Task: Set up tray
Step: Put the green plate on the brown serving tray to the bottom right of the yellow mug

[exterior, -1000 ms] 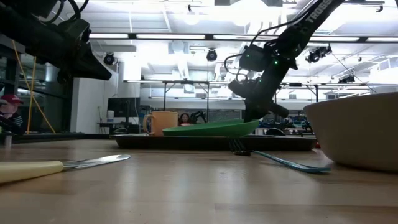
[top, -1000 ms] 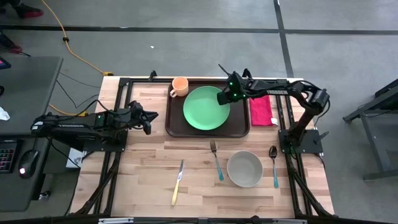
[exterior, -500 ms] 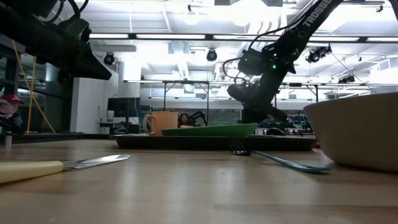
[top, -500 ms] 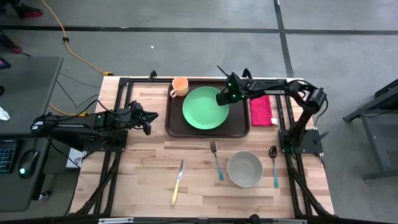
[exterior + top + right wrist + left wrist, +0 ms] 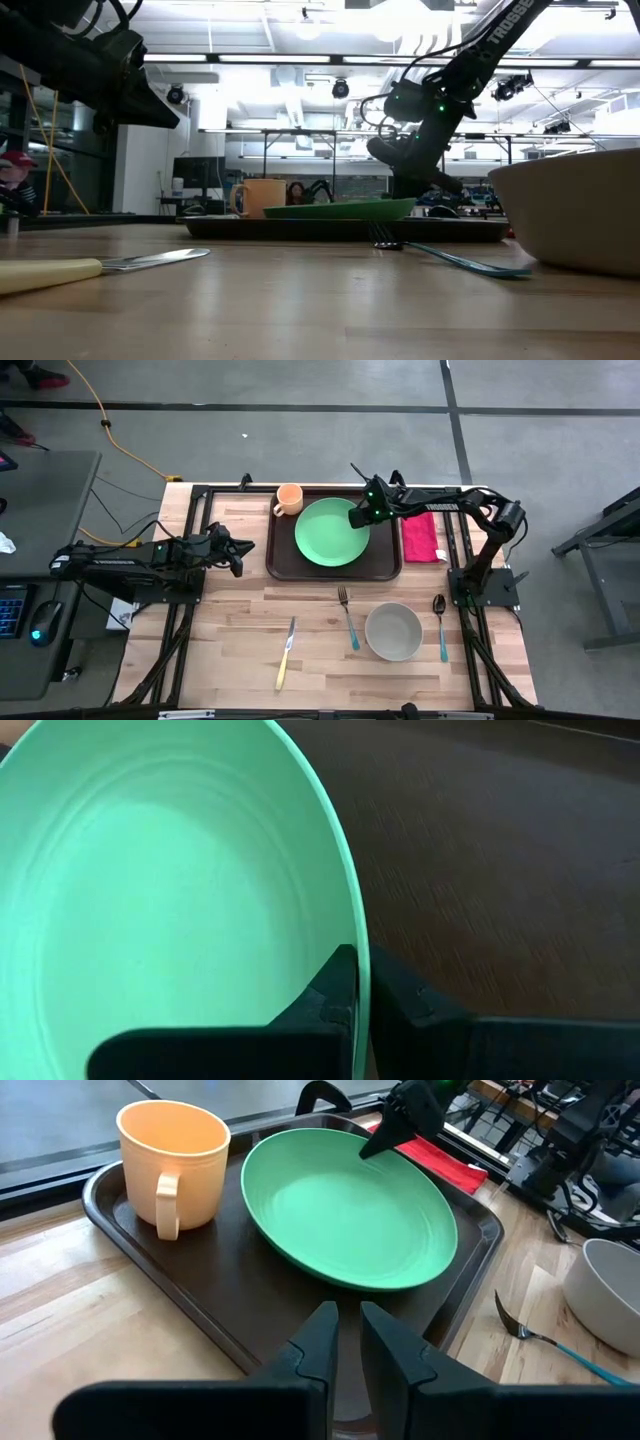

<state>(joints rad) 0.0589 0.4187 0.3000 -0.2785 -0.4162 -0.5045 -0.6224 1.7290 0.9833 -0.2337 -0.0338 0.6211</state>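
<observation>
The tray (image 5: pixel 334 567) lay flat at the far middle of the table (image 5: pixel 240 640), its long axis running left to right. On it sat a green plate (image 5: pixel 331 533) and, at its far left corner, an orange mug (image 5: pixel 289 499). The right gripper (image 5: pixel 360 517) pinched the plate's right rim. The left gripper (image 5: pixel 237 556) hovered left of the tray, fingers nearly closed on nothing.

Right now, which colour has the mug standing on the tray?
The mug is pale orange, seen best in the left wrist view.
</observation>
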